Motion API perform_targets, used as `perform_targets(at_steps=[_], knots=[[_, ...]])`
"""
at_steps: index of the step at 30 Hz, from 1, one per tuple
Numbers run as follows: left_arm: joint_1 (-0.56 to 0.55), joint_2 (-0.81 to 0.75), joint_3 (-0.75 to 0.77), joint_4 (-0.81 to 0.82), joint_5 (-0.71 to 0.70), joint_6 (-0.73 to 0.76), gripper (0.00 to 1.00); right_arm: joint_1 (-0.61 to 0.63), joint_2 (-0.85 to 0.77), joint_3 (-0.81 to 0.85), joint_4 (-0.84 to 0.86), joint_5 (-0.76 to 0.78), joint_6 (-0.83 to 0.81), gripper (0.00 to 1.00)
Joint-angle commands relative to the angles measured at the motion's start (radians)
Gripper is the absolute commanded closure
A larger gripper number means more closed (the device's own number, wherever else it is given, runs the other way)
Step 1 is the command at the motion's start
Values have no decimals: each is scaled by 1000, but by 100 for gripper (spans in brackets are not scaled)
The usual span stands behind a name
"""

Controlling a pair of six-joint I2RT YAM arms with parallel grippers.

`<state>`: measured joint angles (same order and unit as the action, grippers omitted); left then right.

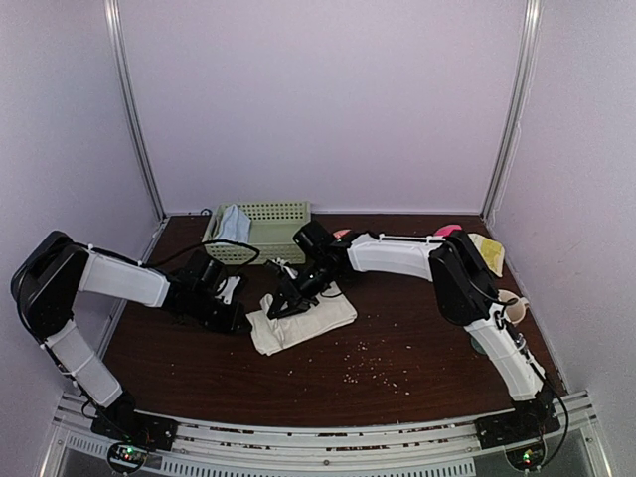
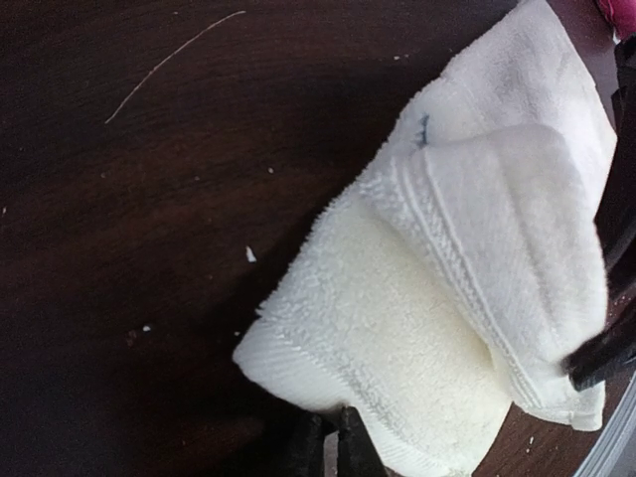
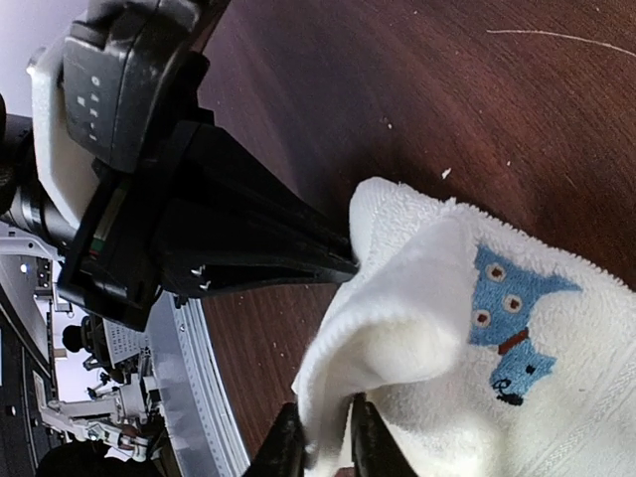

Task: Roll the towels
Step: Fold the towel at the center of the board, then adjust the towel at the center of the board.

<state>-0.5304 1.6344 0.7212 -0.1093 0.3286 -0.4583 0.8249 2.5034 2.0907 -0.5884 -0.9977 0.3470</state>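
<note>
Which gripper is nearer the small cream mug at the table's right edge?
Right. The right gripper pinches the off-white cloth towel mid-table, left of the mug; the left gripper grips its far-left corner.

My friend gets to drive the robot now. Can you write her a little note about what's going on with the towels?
Left claw: shut on an edge of the off-white towel.
Right claw: pinching a raised fold of the same towel.
Off-white towel: on the table between the claws, loosely folded over, not rolled.
Pale blue towel: draped in the green basket at the back, no claw on it.
Done: nothing rolled yet.
Left: roll both towels.
</note>
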Motion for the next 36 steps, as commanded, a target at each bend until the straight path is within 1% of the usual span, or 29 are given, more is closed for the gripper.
perform_targets(at_steps=[1, 3, 5, 9, 11, 13, 16, 17, 19, 21, 23, 24, 25, 26, 27, 28, 29, 30, 32, 33, 34, 36], knots=[[-6, -12, -23, -21, -36, -9, 93, 5, -3, 50, -37, -19, -61, 78], [-6, -33, -20, -39, -58, -8, 93, 4, -28, 63, -85, -4, -118, 73], [-5, -70, -11, -64, -83, -10, 93, 0, -59, 65, -129, 12, -182, 70], [-6, -155, 17, -114, -151, -28, 93, -19, -119, 45, -197, 43, -270, 67], [-6, -198, 38, -131, -180, -42, 93, -34, -143, 39, -235, 84, -323, 67], [-5, -226, 58, -126, -178, -49, 94, -55, -162, 41, -269, 173, -384, 69], [-13, -209, 99, -89, -103, -41, 94, -86, -222, 29, -265, 379, -458, 75], [-18, -191, 116, -79, -89, -39, 95, -94, -248, 17, -248, 469, -486, 79], [-28, -146, 148, -61, -70, -40, 95, -113, -320, -31, -163, 576, -533, 85], [-37, -92, 177, -47, -45, -43, 96, -135, -409, -142, -23, 675, -557, 87], [-46, -47, 191, -33, -25, -45, 97, -177, -482, -273, 139, 713, -535, 92], [-48, -30, 190, -23, -17, -45, 97, -200, -498, -331, 197, 704, -497, 80], [-49, -17, 187, -16, -13, -45, 97, -222, -496, -360, 207, 658, -501, 54], [-49, -6, 181, -10, -15, -42, 97, -241, -472, -341, 176, 602, -520, 49], [-49, 5, 175, -4, -17, -38, 98, -255, -437, -300, 121, 536, -543, 64], [-49, 10, 165, 0, -21, -37, 98, -260, -398, -249, 61, 498, -553, 86], [-49, 17, 156, 8, -23, -37, 98, -260, -363, -207, 3, 474, -564, 100], [-49, 22, 146, 14, -26, -38, 98, -260, -339, -187, -31, 438, -577, 100], [-50, 22, 122, 31, -45, -48, 99, -258, -313, -191, -36, 363, -576, 100], [-49, 15, 105, 50, -49, -57, 99, -253, -296, -189, -42, 352, -570, 100], [-48, 12, 89, 67, -54, -63, 99, -246, -276, -180, -56, 354, -573, 98], [-49, 16, 73, 77, -77, -67, 99, -227, -231, -144, -101, 396, -602, 100]])
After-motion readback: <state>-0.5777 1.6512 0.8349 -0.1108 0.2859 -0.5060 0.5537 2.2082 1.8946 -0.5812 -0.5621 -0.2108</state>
